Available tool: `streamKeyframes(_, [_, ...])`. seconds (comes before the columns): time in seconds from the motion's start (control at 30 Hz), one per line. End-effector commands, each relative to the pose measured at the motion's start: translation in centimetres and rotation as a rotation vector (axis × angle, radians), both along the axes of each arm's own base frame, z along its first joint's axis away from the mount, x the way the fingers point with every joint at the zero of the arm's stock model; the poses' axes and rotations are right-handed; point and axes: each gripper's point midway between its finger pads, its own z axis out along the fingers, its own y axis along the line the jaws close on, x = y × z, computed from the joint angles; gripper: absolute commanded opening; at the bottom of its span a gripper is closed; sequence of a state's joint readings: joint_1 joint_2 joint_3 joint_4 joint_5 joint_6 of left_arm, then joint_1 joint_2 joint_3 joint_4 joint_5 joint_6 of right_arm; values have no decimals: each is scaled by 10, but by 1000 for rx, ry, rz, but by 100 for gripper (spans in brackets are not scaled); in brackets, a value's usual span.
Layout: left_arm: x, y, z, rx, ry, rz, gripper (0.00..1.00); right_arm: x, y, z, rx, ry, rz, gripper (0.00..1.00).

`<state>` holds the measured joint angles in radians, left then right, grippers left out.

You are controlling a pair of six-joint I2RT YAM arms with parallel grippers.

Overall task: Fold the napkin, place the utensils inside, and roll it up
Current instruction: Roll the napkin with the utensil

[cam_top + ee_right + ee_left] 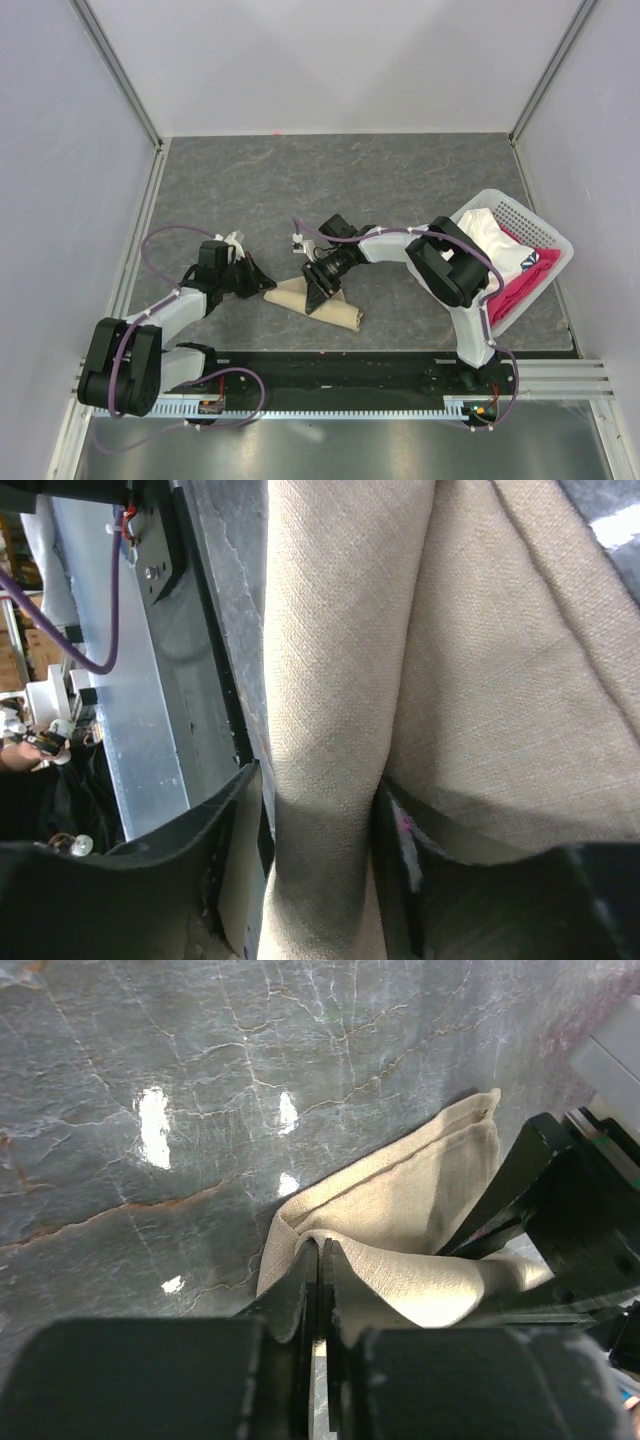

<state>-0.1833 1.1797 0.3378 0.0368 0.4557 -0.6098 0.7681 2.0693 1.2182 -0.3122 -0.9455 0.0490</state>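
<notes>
The napkin (285, 296) lies in a long roll on the table (400, 185), close to the near edge and a bit left of the middle. It lies slanted, with its left end a little farther from you than its right end.

Your left gripper (256, 281) is at the left end of the roll. Its fingers (300, 1290) are pressed together and pinch a fold of the napkin. Your right gripper (322, 292) sits on the middle of the roll. Its fingers (232, 880) stand on each side of a thick fold and are opening.

There is lots of bare table behind the roll and to its left. In front of it there is only a thin strip of table before the black rail (350, 365). White walls (330, 60) stand at the back and on both sides.

On the right, well apart from the roll, a white basket (530, 215) sits near the wall. A white cloth (487, 238) and a pink cloth (522, 285) lie in it.

The right gripper hides the middle of the roll from above. You cannot see what is inside the roll. In the right wrist view the napkin fills most of the picture and its ends are cut off.
</notes>
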Motion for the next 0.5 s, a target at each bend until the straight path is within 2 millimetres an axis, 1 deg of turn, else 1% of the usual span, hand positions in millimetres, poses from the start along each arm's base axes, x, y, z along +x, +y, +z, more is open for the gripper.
streamKeyframes(0.0, [4, -6, 4, -24, -13, -36, 2, 21, -13, -17, -128, -141, -68, 59])
streamKeyframes(0.03, [3, -7, 1, -22, 1, -40, 2, 28, -15, -16, -151, -180, -90, 62])
streamKeyframes(0.07, [3, -7, 0, -23, 9, -44, 2, 32, -16, -11, -153, -207, -100, 69])
streamKeyframes(0.1, [3, -7, -2, -20, 17, -46, 2, 37, -14, 0, -139, -241, -111, 71])
streamKeyframes(0.17, [3, -8, -4, -20, 32, -51, 2, 46, -16, 9, -152, -301, -140, 75])
streamKeyframes(0.2, [3, -8, -5, -20, 37, -53, 2, 51, -15, 21, -140, -345, -151, 76])
streamKeyframes(0.27, [3, -8, -6, -19, 44, -52, 2, 58, -17, 29, -160, -430, -180, 79])
streamKeyframes(0.3, [3, -9, -7, -19, 46, -54, 2, 61, -16, 44, -138, -477, -192, 79])
streamKeyframes(0.33, [4, -9, -6, -19, 47, -52, 2, 59, -15, 47, -133, -506, -193, 80])
streamKeyframes(0.4, [4, -8, -6, -17, 47, -52, 2, 63, -18, 58, -143, -587, -226, 81])
streamKeyframes(0.47, [5, -8, -7, -10, 53, -48, 2, 56, -15, 64, -147, -669, -210, 84])
